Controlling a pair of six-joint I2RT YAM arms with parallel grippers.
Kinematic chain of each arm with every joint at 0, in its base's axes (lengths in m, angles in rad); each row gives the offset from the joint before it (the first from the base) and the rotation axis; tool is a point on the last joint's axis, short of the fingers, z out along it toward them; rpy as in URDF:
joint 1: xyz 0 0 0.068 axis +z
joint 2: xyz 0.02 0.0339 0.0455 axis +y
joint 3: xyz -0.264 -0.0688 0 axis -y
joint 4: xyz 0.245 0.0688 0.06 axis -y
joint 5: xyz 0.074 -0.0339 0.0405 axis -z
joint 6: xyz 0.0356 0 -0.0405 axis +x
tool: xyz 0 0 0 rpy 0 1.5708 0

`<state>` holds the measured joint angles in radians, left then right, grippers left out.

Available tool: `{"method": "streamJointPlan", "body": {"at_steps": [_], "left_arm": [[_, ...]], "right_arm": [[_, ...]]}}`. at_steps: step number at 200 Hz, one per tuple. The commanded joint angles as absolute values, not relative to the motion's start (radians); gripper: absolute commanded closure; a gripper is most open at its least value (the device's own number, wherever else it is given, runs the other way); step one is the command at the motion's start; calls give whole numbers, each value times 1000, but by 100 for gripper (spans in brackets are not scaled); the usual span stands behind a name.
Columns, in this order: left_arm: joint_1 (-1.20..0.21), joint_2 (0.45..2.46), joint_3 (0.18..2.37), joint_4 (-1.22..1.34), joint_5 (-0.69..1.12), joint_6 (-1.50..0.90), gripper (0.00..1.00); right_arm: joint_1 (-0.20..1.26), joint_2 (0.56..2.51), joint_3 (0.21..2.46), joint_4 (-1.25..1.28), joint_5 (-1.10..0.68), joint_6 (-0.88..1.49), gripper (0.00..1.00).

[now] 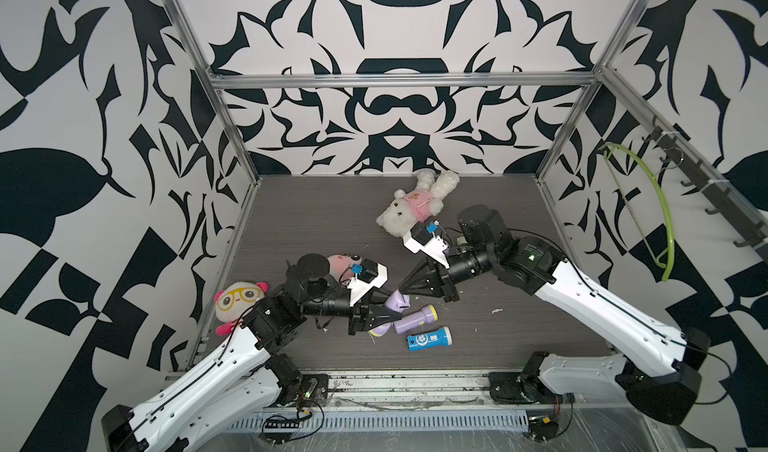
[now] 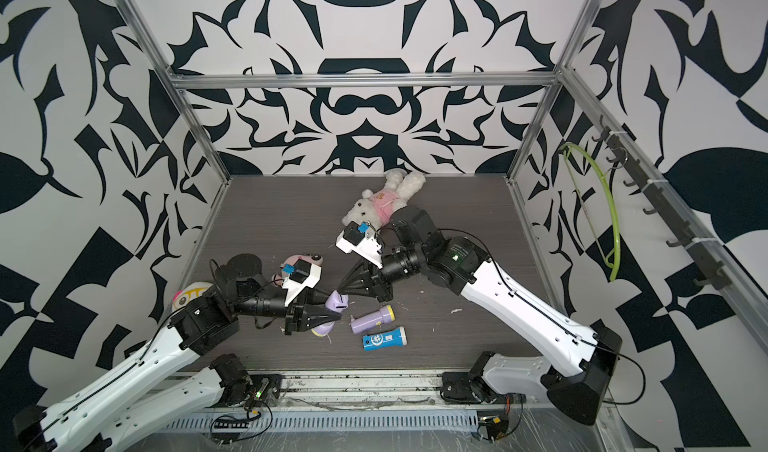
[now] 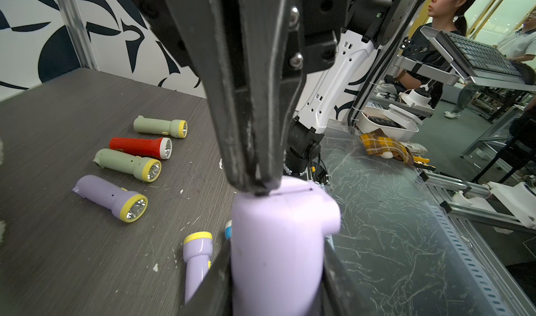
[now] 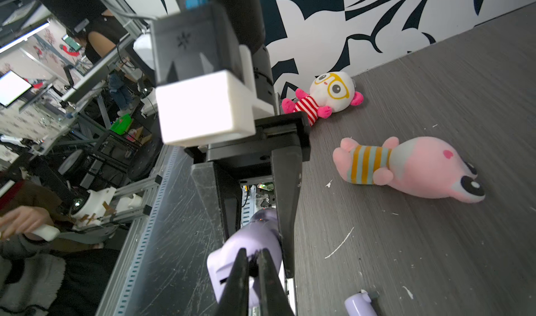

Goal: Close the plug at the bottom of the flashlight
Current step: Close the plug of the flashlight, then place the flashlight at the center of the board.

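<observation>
My left gripper is shut on the body of a lilac flashlight, which it holds off the table with the bottom end pointing away from the wrist. In both top views this flashlight sits between the two arms near the table's front. My right gripper is shut. Its tips rest on the flashlight's bottom end, where the plug shows as a thin dark seam. I cannot tell whether the plug sits flush. The flashlight's yellow head points down to the table.
A second lilac flashlight and a blue one lie just right of the held one. Several more flashlights lie beyond, under the right arm. Plush toys: white bear, pink one, panda with glasses. A green hanger hangs on the right rail.
</observation>
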<state>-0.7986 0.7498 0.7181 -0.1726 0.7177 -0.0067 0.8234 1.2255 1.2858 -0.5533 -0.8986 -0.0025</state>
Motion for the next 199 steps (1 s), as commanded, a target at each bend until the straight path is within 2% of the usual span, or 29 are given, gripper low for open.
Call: {"method": "streamJointPlan", "body": {"at_steps": [1,38,73,90,120,143,199], "left_arm": [[-796,738,764,-103,730,-5,78],[-796,739,762,-104,739,-8,78],[-796,739,760,-116,737,-8,78],[-796,741,759,-128,714,-6,78],[-796,767,763,-150,569,-37,78],[-796,822,776,-141,446,-113,78],[-796,1028,857,-167,214,-283,78]], "right_arm": [[834,1241,1290,-558,-916,-13,94],[832,1256,1309,-558,-862,-26,98],[798,1255,1341,-537,-651,9,100],[780,1228,1333,-518,-484,48,100],[775,1148,1268,-526,-111,114,100],[767,1105,1217,-582,105,178,100],[746,1037,1105,-745,288,317,100]]}}
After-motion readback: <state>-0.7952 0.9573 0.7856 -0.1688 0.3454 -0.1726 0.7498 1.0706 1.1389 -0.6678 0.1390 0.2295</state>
